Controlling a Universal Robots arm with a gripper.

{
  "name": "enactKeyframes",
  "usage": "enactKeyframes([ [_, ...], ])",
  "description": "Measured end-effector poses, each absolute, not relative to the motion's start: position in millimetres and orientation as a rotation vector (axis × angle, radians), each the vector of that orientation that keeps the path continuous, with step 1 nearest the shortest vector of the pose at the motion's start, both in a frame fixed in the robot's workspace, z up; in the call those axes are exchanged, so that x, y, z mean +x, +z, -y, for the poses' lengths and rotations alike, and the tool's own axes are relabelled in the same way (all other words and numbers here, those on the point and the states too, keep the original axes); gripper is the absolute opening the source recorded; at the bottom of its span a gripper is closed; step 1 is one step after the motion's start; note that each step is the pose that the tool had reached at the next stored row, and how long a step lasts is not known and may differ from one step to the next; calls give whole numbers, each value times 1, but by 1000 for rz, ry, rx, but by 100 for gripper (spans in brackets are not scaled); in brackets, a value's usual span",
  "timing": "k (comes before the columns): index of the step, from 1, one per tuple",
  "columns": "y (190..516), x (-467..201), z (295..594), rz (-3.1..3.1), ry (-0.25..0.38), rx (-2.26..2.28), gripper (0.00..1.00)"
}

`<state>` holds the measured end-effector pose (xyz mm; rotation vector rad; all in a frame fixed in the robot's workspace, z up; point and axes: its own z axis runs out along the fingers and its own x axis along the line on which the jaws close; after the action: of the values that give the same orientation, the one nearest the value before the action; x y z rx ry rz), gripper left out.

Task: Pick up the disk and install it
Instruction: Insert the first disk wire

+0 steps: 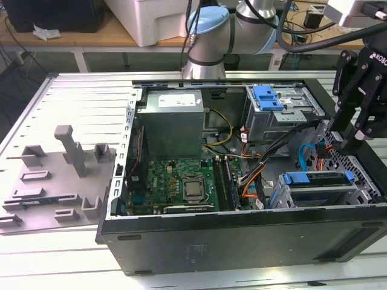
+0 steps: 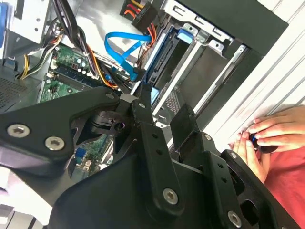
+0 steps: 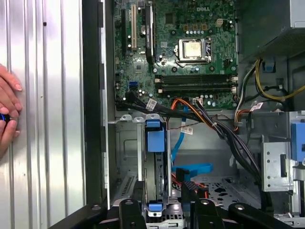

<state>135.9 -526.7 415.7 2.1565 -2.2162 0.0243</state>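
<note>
The gripper (image 3: 162, 191) hangs partly open and empty, its black fingers (image 3: 187, 193) over the lower cage (image 3: 125, 143). Just past them the disk (image 3: 155, 138) stands on edge in that cage, clear of the fingers. Here it shows as a narrow blue strip with a blue tab at each end. In the exterior view its blue rail (image 1: 317, 178) runs along the top of a flat silver body. Beyond lie a blue cable (image 3: 183, 143) and orange-and-black wires (image 3: 209, 119), then the green motherboard (image 3: 190, 47). Off to the side, a hand (image 3: 7, 112) rests on the table (image 3: 52, 95).
</note>
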Motion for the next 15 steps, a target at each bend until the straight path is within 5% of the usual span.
enactKeyframes([
  [15,411,147,505,2235,54,2106,44],
])
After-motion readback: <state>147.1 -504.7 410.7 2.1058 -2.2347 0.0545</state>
